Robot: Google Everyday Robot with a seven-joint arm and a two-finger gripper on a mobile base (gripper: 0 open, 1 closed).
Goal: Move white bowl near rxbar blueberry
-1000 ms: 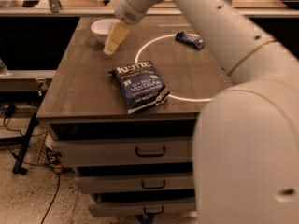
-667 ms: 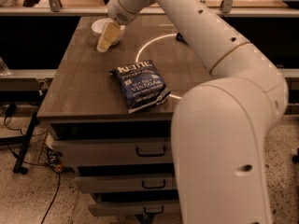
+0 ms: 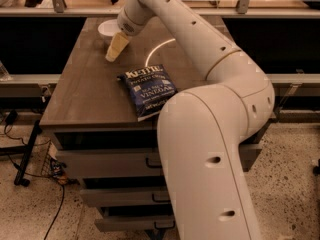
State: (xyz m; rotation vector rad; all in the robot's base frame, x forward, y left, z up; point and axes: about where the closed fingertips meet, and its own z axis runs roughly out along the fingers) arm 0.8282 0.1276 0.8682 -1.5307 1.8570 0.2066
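The white bowl (image 3: 108,28) sits at the far left corner of the wooden table (image 3: 85,91). My gripper (image 3: 116,48) hangs just in front and to the right of the bowl, its cream-coloured fingers pointing down towards the tabletop, apart from the bowl. The rxbar blueberry is hidden behind my arm. A large dark blue Kettle chip bag (image 3: 147,89) lies in the middle of the table near the front edge.
My white arm (image 3: 210,109) sweeps across the right half of the table and fills the foreground. Drawers (image 3: 115,164) sit under the tabletop. A rail and shelf run behind the table. Cables lie on the floor at the left.
The gripper has moved left and towards the bowl's near side. The arm has swung across and now covers the right part of the table, hiding the rxbar that showed one second ago.
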